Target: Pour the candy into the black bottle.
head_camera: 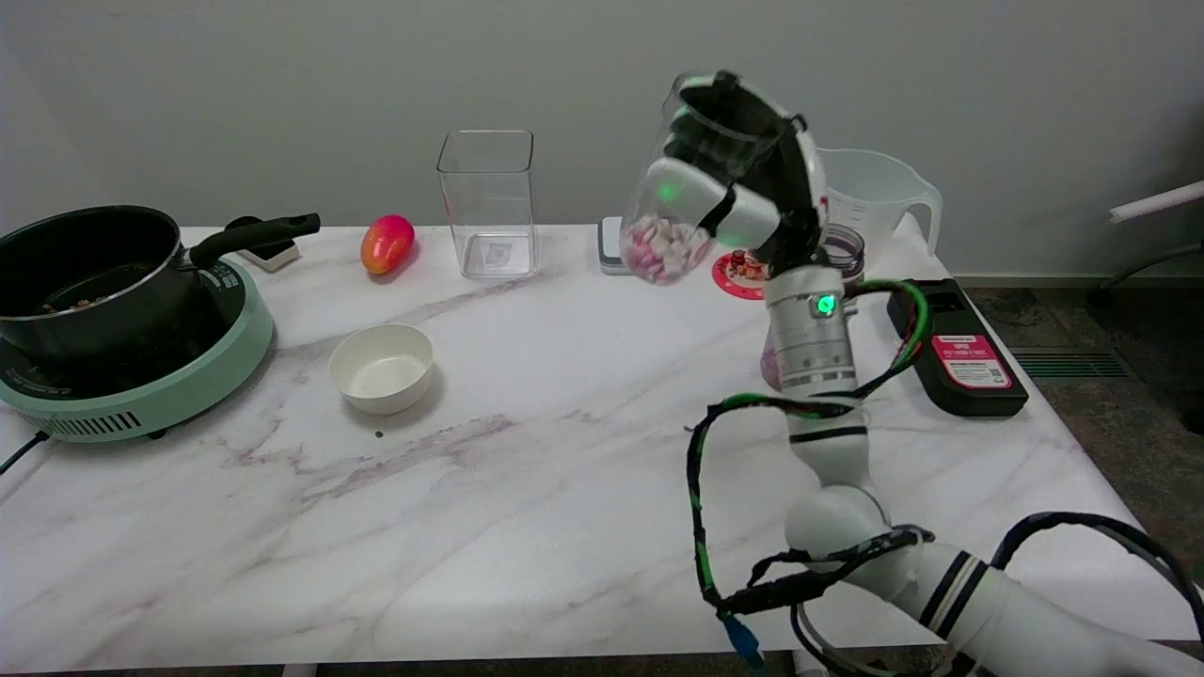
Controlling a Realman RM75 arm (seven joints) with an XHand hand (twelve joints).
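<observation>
Pink and white candy (pixel 658 246) is seen heaped in the bottom of one clear jar (pixel 682 179), which is gripped by the right hand (pixel 743 183) and held in the air, tilted. One dark bottle (pixel 840 250) is partly hidden behind the wrist, its mouth open, on the table (pixel 527 489). Lifting appears done; tipping over the bottle is judged still to come. Also counted: one measuring jug (pixel 879 193), one square container (pixel 487 202), one bowl (pixel 382 368), one pot (pixel 89 268).

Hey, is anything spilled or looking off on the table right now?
Nothing spilled. The right hand holds the clear cup of candy tilted in the air, candy inside. A small dark speck lies near the white bowl.
</observation>
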